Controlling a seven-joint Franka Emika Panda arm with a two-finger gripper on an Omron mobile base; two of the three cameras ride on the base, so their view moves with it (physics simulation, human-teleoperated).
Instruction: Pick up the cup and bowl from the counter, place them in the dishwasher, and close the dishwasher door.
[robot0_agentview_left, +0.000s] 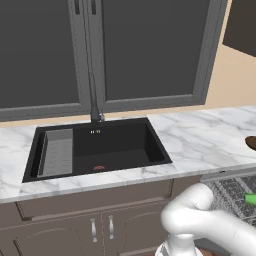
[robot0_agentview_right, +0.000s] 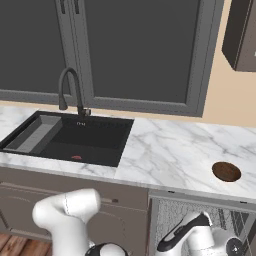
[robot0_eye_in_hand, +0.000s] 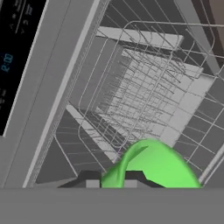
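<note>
Your gripper (robot0_eye_in_hand: 111, 180) is clamped on the rim of the green cup (robot0_eye_in_hand: 151, 164): in the hand view its two dark fingertips (robot0_eye_in_hand: 90, 178) sit close together with the cup's thin wall pinched between them, one tip outside the wall and one inside. You are holding that cup over the open dishwasher (robot0_eye_in_hand: 144, 100), with the grey wire rack (robot0_eye_in_hand: 148, 87) spread out below and beyond it; whether the cup touches the rack you cannot tell. At the left of the hand view you can see the dishwasher's dark control strip (robot0_eye_in_hand: 15, 52) with faint blue digits. In the left base view a sliver of the green cup (robot0_agentview_left: 251, 199) shows at the right edge, over the wire rack (robot0_agentview_left: 232, 192) just under the counter's front edge. The brown bowl (robot0_agentview_right: 226, 171) sits on the white marble counter (robot0_agentview_right: 170, 150), well to the right of the black sink (robot0_agentview_right: 75, 137) and directly above the dishwasher opening (robot0_agentview_right: 200, 220). A dark curved faucet (robot0_agentview_right: 70, 90) stands behind the sink, and a small red object (robot0_agentview_right: 76, 157) lies on the sink floor. Brown cabinet doors (robot0_agentview_left: 100, 227) with small metal handles fill the space under the sink.
</note>
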